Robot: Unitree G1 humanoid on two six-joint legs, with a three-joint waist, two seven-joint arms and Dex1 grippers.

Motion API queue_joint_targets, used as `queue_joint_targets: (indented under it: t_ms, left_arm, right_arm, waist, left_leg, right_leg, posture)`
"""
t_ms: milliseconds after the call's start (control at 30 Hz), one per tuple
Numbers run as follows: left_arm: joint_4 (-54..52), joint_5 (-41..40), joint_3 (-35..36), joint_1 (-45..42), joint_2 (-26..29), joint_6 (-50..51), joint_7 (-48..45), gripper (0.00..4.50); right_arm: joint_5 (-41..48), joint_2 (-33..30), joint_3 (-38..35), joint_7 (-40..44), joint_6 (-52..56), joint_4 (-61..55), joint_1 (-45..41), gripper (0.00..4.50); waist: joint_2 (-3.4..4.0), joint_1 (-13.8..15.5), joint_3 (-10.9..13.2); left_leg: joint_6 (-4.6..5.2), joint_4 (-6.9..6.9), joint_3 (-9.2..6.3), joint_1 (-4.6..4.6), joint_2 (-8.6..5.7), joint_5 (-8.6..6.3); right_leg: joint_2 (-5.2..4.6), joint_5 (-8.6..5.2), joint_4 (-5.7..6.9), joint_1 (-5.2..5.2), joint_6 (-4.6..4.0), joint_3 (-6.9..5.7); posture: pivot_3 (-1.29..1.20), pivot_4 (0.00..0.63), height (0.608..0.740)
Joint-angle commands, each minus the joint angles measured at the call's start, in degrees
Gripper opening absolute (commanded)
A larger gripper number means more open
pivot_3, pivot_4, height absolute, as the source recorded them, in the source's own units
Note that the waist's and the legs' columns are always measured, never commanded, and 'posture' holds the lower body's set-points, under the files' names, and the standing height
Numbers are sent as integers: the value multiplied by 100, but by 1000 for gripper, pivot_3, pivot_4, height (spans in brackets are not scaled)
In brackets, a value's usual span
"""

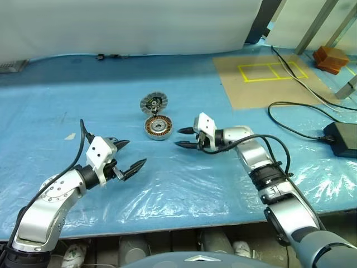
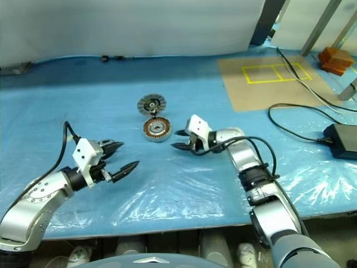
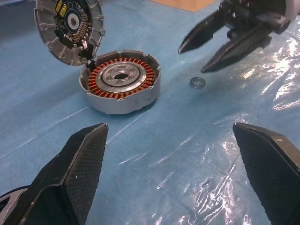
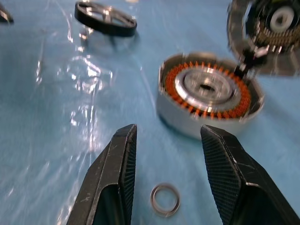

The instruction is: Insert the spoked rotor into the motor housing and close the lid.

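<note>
My right gripper (image 1: 186, 137) hangs unclenched beside the motor housing (image 1: 157, 128) — lid (image 1: 154, 103) open. Next, I judge: reach to the housing with my right gripper — left gripper (image 1: 129, 156) spread empty.

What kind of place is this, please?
Probably a robot test bench in a workshop or lab: a table covered with a blue plastic sheet, an opened motor housing on it, and yellow tape squares on a cardboard mat.

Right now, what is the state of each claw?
Left claw: open, holding nothing.
Right claw: open, holding nothing.
</note>
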Motion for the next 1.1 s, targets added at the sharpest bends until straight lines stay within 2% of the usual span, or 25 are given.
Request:
queue_joint_targets:
  t_ms: [33,133,367,567,767,867,1033,1100]
  left_arm:
    - [-34,-69,85,-84,21,-36,-19,4500]
    - [30,-38,51,-84,6,-98,-52,4500]
    - [125,4,144,105,28,-306,-188,4500]
    - [237,69,216,187,-32,-519,-113,4500]
    - [250,118,177,268,-94,-618,-60,4500]
    - [239,140,157,315,-132,-647,-49,4500]
    - [239,181,83,311,-208,-658,-20,4500]
    - [242,200,55,294,-229,-655,-5,4500]
  right_arm:
    - [66,127,102,230,-20,-56,-491,2215]
    - [-515,307,531,193,9,842,-1269,2215]
    - [-979,834,832,405,328,2551,-2843,2215]
    - [-1422,1032,1079,602,5,3407,-3278,2215]
    - [-1488,1144,968,802,-296,3769,-3455,2215]
    - [-1493,1115,918,850,-531,3789,-3545,2777]
    - [-1688,1130,960,677,-654,4118,-3634,4416]
    - [-1734,1152,958,689,-687,4210,-3631,4465]
  waist:
    - [0,-1,0]
    - [0,-21,0]
    - [5,-30,3]
    - [7,3,4]
    - [17,-4,11]
    - [25,-5,16]
    - [27,1,17]
    - [30,6,18]
  left_leg:
    - [0,-1,0,-1,0,0]
    - [-1,-1,0,-2,0,0]
    - [-1,-4,0,-18,2,1]
    - [11,-7,-1,-34,20,8]
    - [14,-3,-2,-44,30,9]
    - [14,3,-2,-47,39,9]
    - [16,9,-1,-46,44,10]
    - [17,10,-1,-48,44,11]
  right_leg:
    - [0,0,0,-1,0,0]
    - [0,0,0,-3,0,-2]
    - [0,-4,4,-17,-8,-8]
    - [0,-14,11,-22,-24,-38]
    - [2,-15,21,-28,-28,-47]
    - [9,-16,32,-37,-31,-47]
    - [9,-18,38,-35,-36,-51]
    - [9,-18,38,-35,-36,-51]
  posture:
    - [0,150,740]
    - [0,150,740]
    - [0,150,740]
    - [0,150,740]
    - [0,150,740]
    - [0,150,740]
    - [0,150,740]
    - [0,150,740]
